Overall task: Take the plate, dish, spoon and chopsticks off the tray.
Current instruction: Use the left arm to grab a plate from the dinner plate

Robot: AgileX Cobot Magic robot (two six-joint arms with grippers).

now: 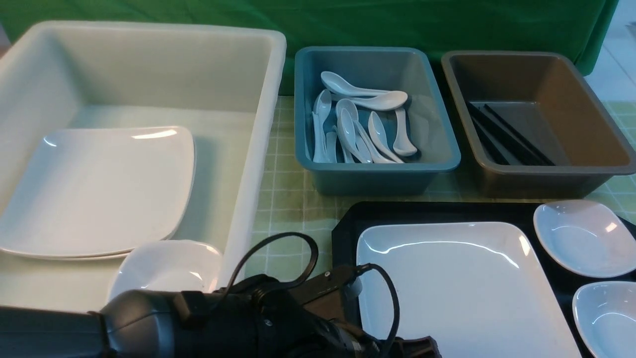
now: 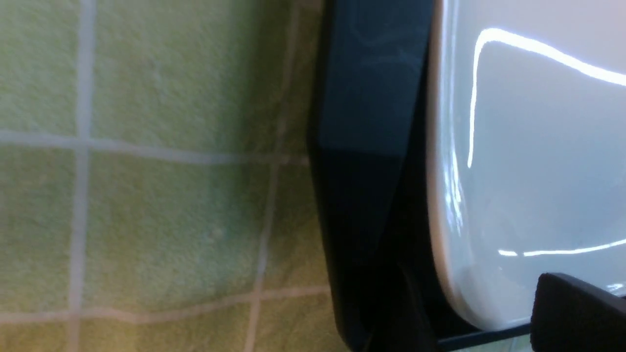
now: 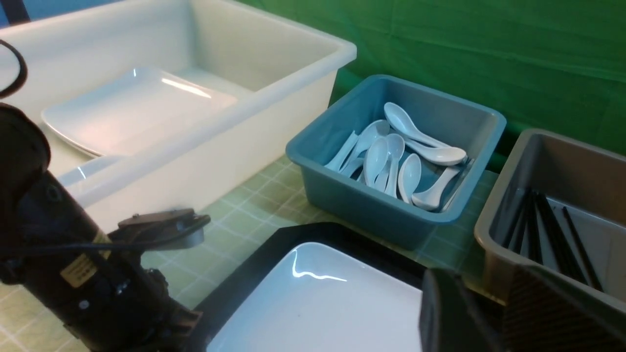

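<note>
Resting flat on the large black rectangular plastic tray (image 1: 348, 223), at about five o'clock in the front view, the big glossy white rounded-rectangle plate (image 1: 462, 283) covers most of the tray's surface. A small glossy white rounded dish (image 1: 586, 238) sits on the tray at the plate's two o'clock, and a second dish (image 1: 608, 318) at its four o'clock, both just beside its rim.

Small white Chinese-style soup spoons (image 1: 357, 129) lie heaped in the deep blue plastic bin (image 1: 303, 124) at twelve o'clock. Long thin black chopsticks (image 1: 507, 134) lie in the deep brown plastic bin (image 1: 611, 164) at two o'clock. The large white plastic tub (image 1: 258, 149) at nine o'clock holds stacked white plates and a small dish.

The left gripper (image 1: 412, 348) sits low at six o'clock, by the tray's near-left corner and mostly cut off. Its wrist view shows one black finger (image 2: 579, 313) over the plate's rim; the fingers stand apart and do not touch.

The right gripper (image 3: 494, 313) hangs outside the front view, its fingers (image 3: 450, 313) a little apart with nothing between them.
</note>
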